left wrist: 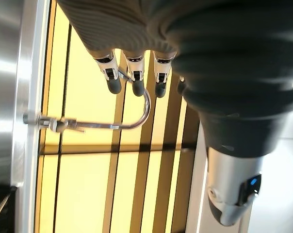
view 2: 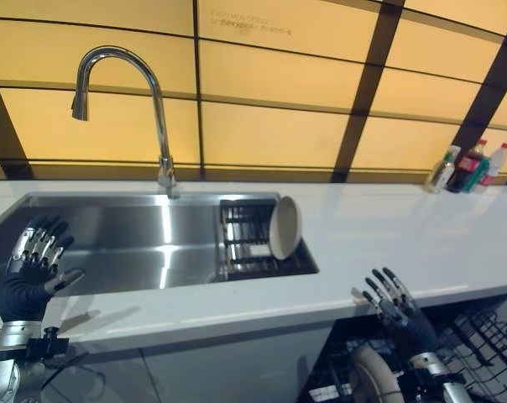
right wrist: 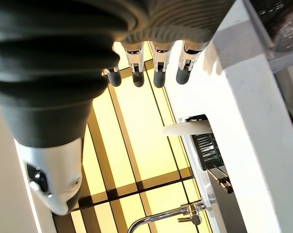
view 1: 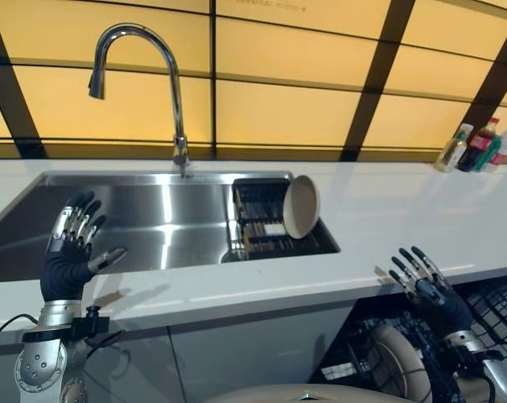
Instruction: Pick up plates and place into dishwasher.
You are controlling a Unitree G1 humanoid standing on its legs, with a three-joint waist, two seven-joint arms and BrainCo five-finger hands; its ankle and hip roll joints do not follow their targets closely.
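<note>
Both robot hands, left (view 1: pixel 73 243) & right (view 1: pixel 421 281), splayed wide w/ nothing held; plate (view 1: pixel 301 206) leaning in sink (view 1: pixel 153 222) rack could tip if nudged.

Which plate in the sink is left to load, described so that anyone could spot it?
Find the steel sink set in the white counter, under the tall curved tap. At its right end sits a dark rack, and the plate stands on edge there, leaning against the rack's right side. It is the one pale, round dish in the sink.

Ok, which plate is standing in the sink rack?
The beige plate, on edge in the black sink rack; the other plate sits below in the dishwasher rack.
</note>
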